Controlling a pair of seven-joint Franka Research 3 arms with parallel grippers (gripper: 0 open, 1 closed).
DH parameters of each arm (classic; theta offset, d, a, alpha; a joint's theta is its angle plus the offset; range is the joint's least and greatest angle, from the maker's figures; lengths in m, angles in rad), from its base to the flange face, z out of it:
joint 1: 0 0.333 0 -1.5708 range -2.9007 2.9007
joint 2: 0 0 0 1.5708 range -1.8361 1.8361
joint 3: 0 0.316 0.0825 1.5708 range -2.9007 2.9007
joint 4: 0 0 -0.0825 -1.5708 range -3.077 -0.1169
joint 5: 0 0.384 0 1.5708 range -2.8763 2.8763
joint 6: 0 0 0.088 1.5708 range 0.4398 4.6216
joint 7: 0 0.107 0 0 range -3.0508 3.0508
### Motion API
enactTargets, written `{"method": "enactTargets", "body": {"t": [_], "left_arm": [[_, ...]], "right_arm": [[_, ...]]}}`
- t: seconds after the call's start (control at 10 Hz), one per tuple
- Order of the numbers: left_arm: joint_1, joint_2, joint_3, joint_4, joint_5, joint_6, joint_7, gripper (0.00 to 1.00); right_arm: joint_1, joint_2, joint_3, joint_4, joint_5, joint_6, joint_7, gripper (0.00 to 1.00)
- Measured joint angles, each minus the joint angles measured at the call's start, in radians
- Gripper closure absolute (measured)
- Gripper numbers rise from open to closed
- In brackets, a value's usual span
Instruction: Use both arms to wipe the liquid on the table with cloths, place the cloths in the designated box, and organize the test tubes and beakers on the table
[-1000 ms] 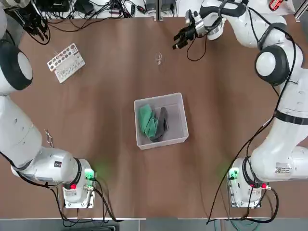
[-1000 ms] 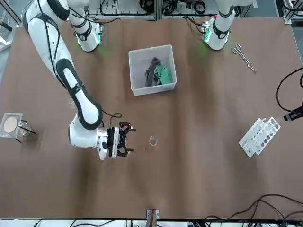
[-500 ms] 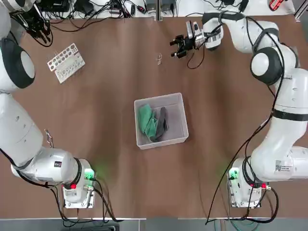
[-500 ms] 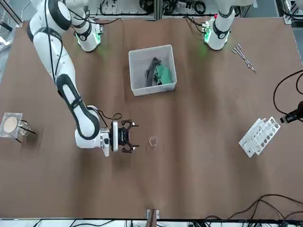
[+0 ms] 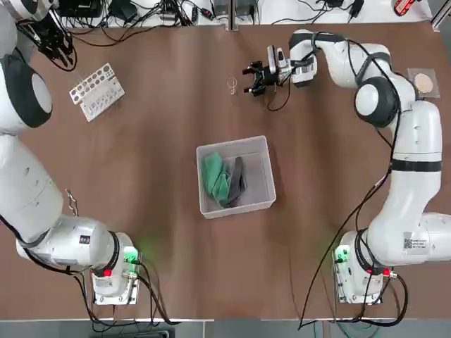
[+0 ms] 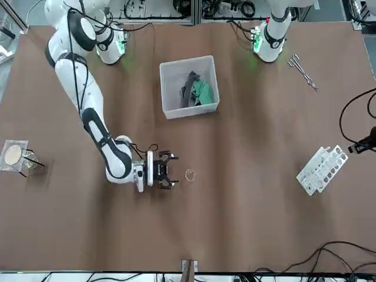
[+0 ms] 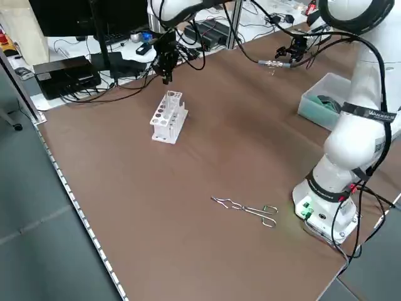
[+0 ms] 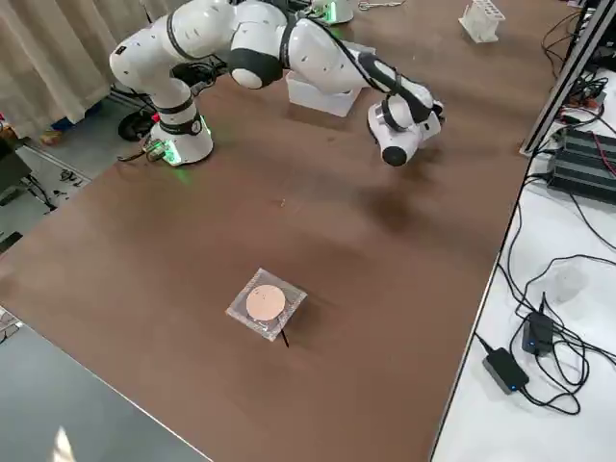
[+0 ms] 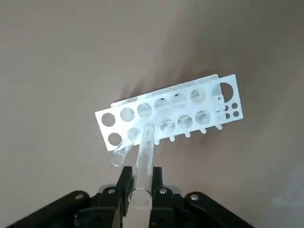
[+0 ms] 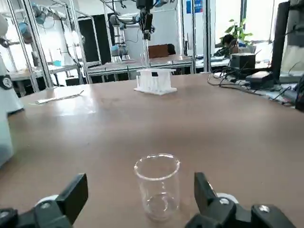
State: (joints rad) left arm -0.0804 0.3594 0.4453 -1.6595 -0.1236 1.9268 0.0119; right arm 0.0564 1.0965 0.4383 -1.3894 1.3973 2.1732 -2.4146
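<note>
A tiny clear beaker [image 5: 232, 85] stands upright at the table's far middle. My right gripper [image 5: 251, 78] lies low beside it, open. In the right wrist view the beaker [image 10: 157, 185] sits just ahead of the gap between the two fingers [image 10: 71, 197], untouched. My left gripper [image 9: 141, 183] hovers over the white rack [image 9: 166, 116] at the far left, shut on a clear test tube [image 9: 145, 154]; a second tube [image 9: 122, 151] leans in the rack. The translucent box [image 5: 261, 151] at mid-table holds the green cloth [image 5: 215, 176] and the grey cloth [image 5: 239, 176].
Metal tongs [image 6: 302, 64] lie near the left arm's base. A white disc on a wire stand [image 6: 14, 155] sits at the far right corner. The rack [image 5: 96, 91] stands at the far left. Cables run along the table's far edge.
My right gripper has swung around and slid up to the beaker, fingers now pointing at it. The left gripper has hardly moved.
</note>
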Motion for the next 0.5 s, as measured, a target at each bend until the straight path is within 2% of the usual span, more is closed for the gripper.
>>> {"method": "enactTargets", "body": {"t": [0.2, 0.5], "left_arm": [[-0.001, 0.001, -0.001, 0.0, 0.0, 0.001, 0.0, 0.68], [-0.003, 0.0, -0.001, 0.009, -0.001, 0.001, 0.001, 0.24]], "right_arm": [[0.027, 0.035, -0.005, 0.026, 0.055, 0.013, -0.087, 0.01], [0.043, 0.095, -0.005, 0.071, 0.062, 0.017, -0.123, 0.01]]}}
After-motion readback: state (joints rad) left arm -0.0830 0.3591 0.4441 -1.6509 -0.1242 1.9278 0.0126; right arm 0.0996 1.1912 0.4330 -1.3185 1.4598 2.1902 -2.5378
